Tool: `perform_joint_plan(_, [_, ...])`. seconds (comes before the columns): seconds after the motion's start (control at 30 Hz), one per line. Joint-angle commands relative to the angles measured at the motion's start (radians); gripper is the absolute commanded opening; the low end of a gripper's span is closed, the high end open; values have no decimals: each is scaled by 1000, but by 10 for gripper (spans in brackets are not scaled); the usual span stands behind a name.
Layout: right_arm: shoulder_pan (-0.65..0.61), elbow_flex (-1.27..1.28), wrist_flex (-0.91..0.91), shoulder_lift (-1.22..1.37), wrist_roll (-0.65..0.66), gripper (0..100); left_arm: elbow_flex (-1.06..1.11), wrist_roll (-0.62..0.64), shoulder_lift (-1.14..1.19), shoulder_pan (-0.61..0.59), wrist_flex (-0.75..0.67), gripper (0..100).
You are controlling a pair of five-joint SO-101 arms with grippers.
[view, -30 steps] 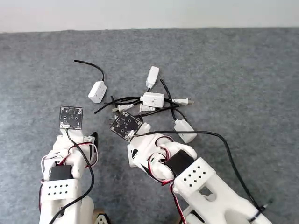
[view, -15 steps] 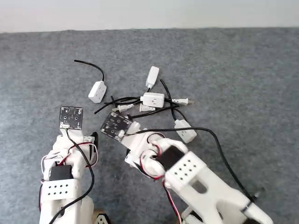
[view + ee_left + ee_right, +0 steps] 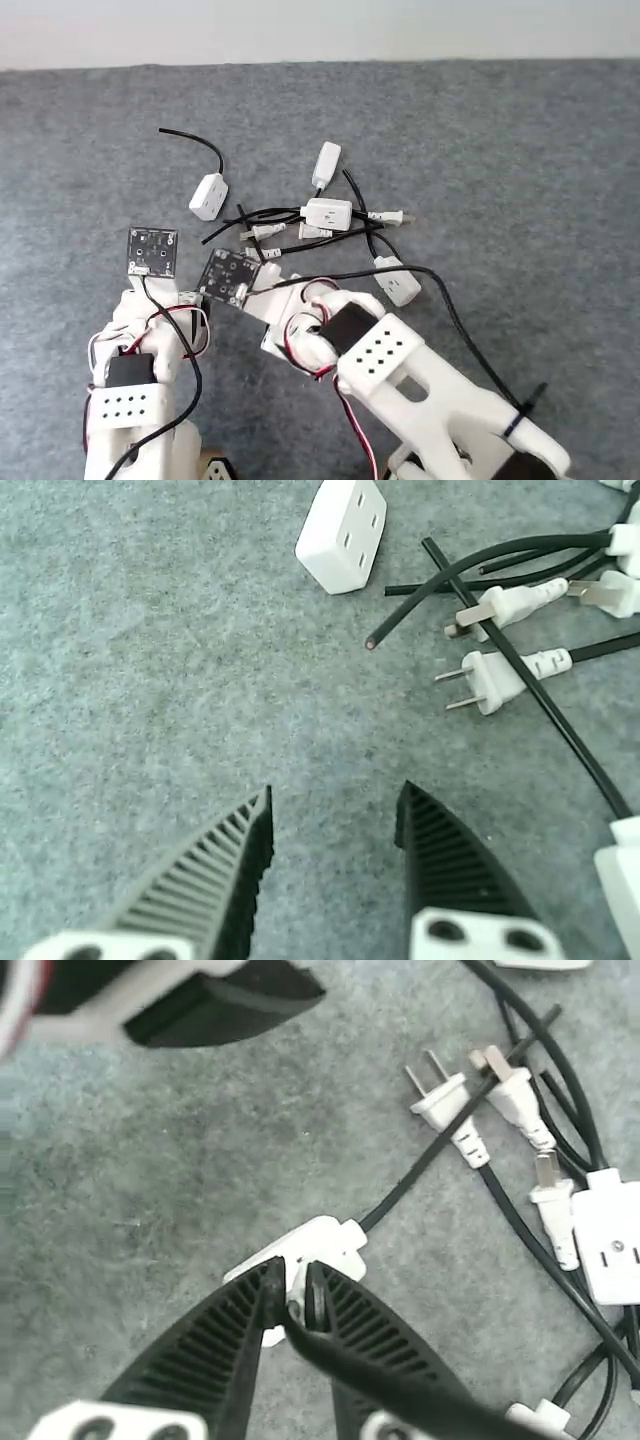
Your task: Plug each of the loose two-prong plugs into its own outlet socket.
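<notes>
My right gripper [image 3: 295,1268] is shut on a black cord over a white socket that lies on the grey carpet; its black cord [image 3: 450,1140] runs away to a cut end. Two loose plugs [image 3: 445,1100] [image 3: 515,1095] lie just beyond, and a third [image 3: 552,1222] rests beside a white socket [image 3: 610,1245]. My left gripper [image 3: 335,795] hangs open over bare carpet, with two plugs [image 3: 505,605] [image 3: 495,678] and a white socket [image 3: 342,532] ahead of it. In the high view several sockets [image 3: 208,196] [image 3: 326,165] [image 3: 328,213] [image 3: 398,281] lie around the tangled cords.
The left arm's dark finger [image 3: 220,1000] is at the top left of the right wrist view. Both arms [image 3: 140,360] [image 3: 380,355] stand side by side at the near edge of the carpet [image 3: 520,170]. A pale wall [image 3: 320,30] bounds the far side.
The right arm has swung to the left, its wrist now closer to the left arm. The left arm has kept still.
</notes>
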Motion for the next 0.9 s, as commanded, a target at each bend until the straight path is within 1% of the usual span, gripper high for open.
perform_joint_plan(0.0, [-28,-61,39,-8,15,9,-44,6,-15,-5,-31,193])
perform_joint_plan(0.1, [-30,-114,120,-8,-5,9,-44,6,-14,-5,-31,193])
perform_joint_plan(0.2, [-10,-236,285,-7,-51,9,-44,6,-14,-5,-31,193])
perform_joint_plan(0.33, [94,-411,561,-2,-46,9,-44,6,-14,-5,-31,193])
perform_joint_plan(0.43, [173,-443,664,19,34,9,-44,6,-14,-5,-29,193])
perform_joint_plan(0.5, [228,-427,677,58,60,9,-44,6,-14,-3,-28,193])
perform_joint_plan(0.6, [282,-371,608,148,69,9,-42,6,-14,-3,-28,193])
perform_joint_plan(0.7, [295,-333,539,220,89,9,-42,6,-14,-3,-28,193])
perform_joint_plan(0.87, [300,-322,526,252,55,9,-42,6,-14,-5,-28,193])
